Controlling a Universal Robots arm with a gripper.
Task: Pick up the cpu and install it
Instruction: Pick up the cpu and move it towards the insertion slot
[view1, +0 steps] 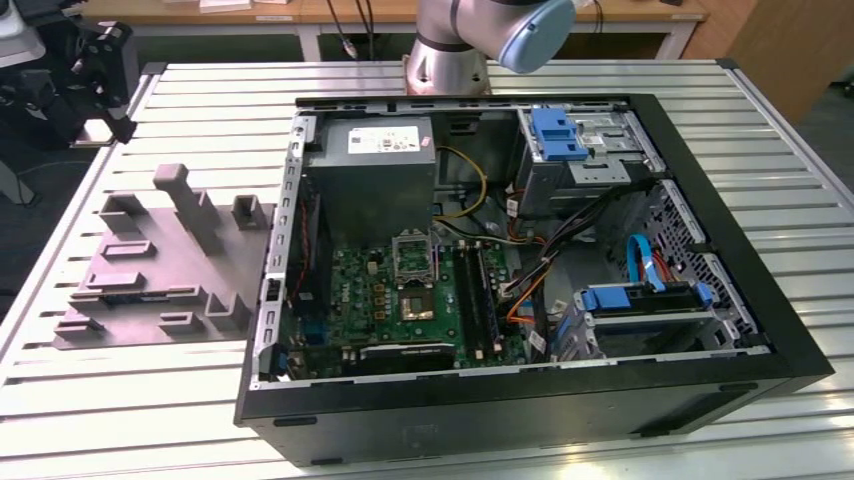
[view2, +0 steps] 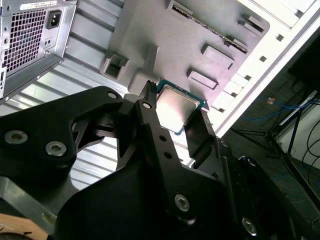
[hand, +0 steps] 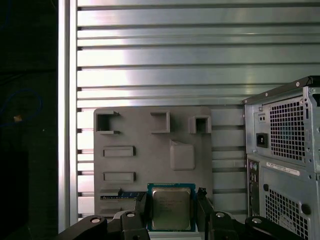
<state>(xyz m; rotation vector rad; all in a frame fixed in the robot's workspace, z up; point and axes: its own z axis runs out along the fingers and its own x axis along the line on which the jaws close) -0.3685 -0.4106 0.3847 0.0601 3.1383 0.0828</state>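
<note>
The cpu (hand: 171, 209) is a flat square chip with a silvery top and a blue-green edge. It sits between the two black fingers of my gripper (hand: 171, 200), which is shut on it from two opposite sides. In the second wrist view the cpu (view2: 175, 107) is clamped the same way in the gripper (view2: 174, 107). It hangs well above the grey fixture plate (hand: 150, 150) that lies on the slatted table. In the exterior view the open computer case (view1: 534, 400) holds a green motherboard (view1: 387, 300) with a metal-framed socket (view1: 414, 255).
The arm's base (view1: 454, 50) stands behind the case. The grey fixture plate (view1: 147, 270) with raised blocks lies at the exterior view's left of the case. Cables, blue drive brackets (view1: 558, 135) and a power supply (view1: 380, 165) crowd the case. A brownish chip (view1: 418, 307) sits on the board.
</note>
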